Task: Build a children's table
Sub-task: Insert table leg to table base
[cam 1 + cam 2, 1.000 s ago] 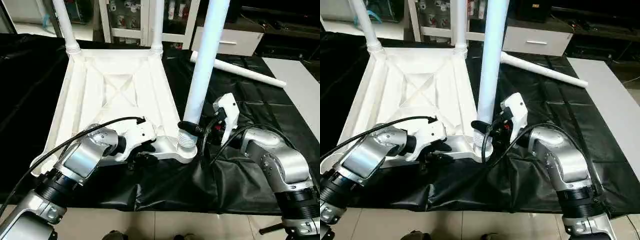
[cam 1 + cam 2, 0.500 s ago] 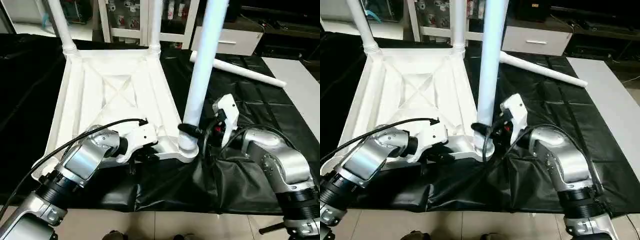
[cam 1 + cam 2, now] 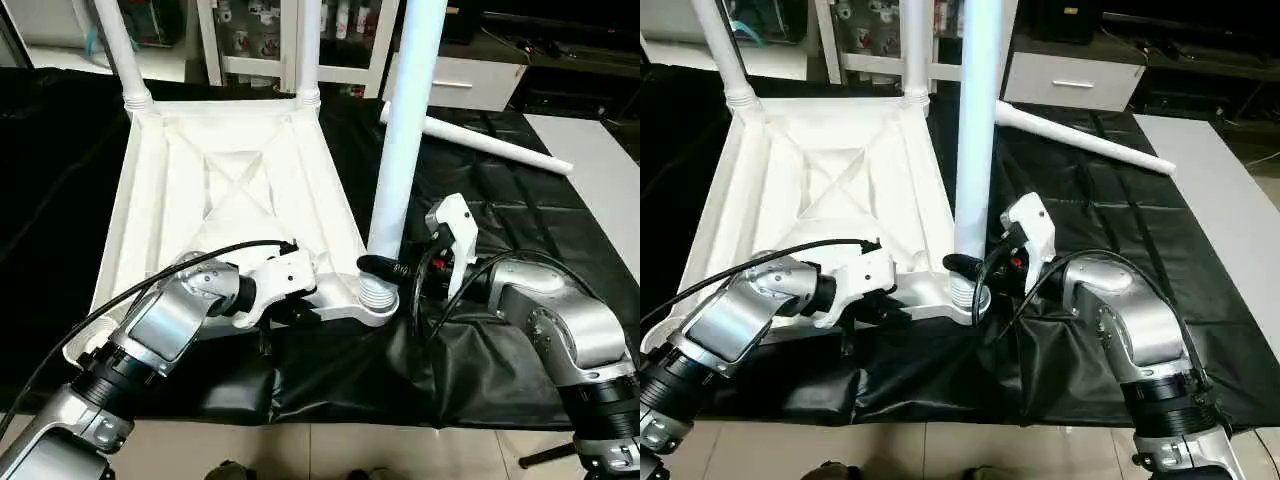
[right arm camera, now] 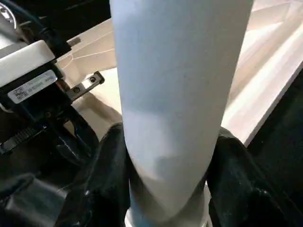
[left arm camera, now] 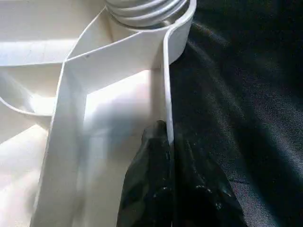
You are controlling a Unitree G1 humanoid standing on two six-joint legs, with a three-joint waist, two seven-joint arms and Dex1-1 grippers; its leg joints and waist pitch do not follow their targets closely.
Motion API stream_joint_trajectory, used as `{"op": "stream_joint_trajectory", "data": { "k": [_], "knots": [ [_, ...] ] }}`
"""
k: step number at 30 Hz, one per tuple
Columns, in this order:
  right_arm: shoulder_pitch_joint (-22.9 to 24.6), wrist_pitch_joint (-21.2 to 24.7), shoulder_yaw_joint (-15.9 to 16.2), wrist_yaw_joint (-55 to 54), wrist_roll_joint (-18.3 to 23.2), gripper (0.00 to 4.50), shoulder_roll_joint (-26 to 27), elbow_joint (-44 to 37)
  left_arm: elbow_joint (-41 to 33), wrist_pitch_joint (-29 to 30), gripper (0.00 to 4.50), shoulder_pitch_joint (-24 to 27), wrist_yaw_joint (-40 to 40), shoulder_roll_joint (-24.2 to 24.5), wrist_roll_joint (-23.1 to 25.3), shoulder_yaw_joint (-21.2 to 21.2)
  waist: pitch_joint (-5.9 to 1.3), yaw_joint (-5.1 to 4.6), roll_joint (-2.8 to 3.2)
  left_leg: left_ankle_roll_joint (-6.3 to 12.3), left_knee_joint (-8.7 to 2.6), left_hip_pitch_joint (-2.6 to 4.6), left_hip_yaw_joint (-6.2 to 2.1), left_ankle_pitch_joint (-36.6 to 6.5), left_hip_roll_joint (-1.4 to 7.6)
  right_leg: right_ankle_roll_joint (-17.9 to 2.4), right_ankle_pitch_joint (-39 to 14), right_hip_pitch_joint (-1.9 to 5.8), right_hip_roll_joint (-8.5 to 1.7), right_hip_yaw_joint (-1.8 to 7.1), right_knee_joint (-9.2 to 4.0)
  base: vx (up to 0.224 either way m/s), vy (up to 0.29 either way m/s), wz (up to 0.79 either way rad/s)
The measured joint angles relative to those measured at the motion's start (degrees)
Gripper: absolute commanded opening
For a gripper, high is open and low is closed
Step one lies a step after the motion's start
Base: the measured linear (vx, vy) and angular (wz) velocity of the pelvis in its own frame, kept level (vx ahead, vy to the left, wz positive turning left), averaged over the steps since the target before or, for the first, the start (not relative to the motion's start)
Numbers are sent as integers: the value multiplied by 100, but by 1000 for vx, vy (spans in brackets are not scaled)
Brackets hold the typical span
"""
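The children's table top (image 3: 240, 170) lies upside down on a black cloth, ribbed underside up. Two legs (image 3: 122, 50) (image 3: 309, 45) stand in its far corner sockets. A third leg (image 3: 400, 130) stands upright in the near right socket (image 3: 378, 298). My right gripper (image 3: 385, 268) is shut on this leg just above the socket, with a black finger (image 4: 106, 165) on either side of it. My left gripper (image 3: 290, 314) is shut on the top's near rim (image 5: 166, 94), pinching the thin wall between its fingers (image 5: 147, 189). A fourth leg (image 3: 480, 140) lies loose on the cloth at the back right.
The black cloth (image 3: 500, 220) covers the work surface and bunches in folds at the near edge (image 3: 340, 380). Pale floor (image 3: 300, 450) shows in front. A white cabinet (image 3: 450, 85) and shelves stand behind. A grey mat (image 3: 600, 170) lies at the right.
My left gripper's fingers have closed onto the near rim of the table top. The right gripper keeps its hold on the upright leg.
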Motion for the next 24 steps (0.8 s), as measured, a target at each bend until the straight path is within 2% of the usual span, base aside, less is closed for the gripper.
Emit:
{"op": "stream_joint_trajectory", "data": {
  "k": [12,17,24],
  "knots": [
    [14,-258,49,-27,-72,186,36,344,137,-90,0,-27,-42,-26,1,16,-3,1,8,-1,-5,19,0,0,-1,2,-1,13,0,3,-1,0,0,0],
    [35,-263,-190,-175,76,186,311,596,198,-129,0,-31,-39,-27,4,41,-3,-19,10,-2,-5,26,0,1,-1,2,-1,17,0,5,2,0,0,0],
    [294,-254,-564,-350,388,186,546,672,214,-129,0,-36,-13,-61,6,59,5,-25,24,-3,-10,24,-1,0,-3,4,-2,16,0,6,-2,0,0,0]
  ]
}}
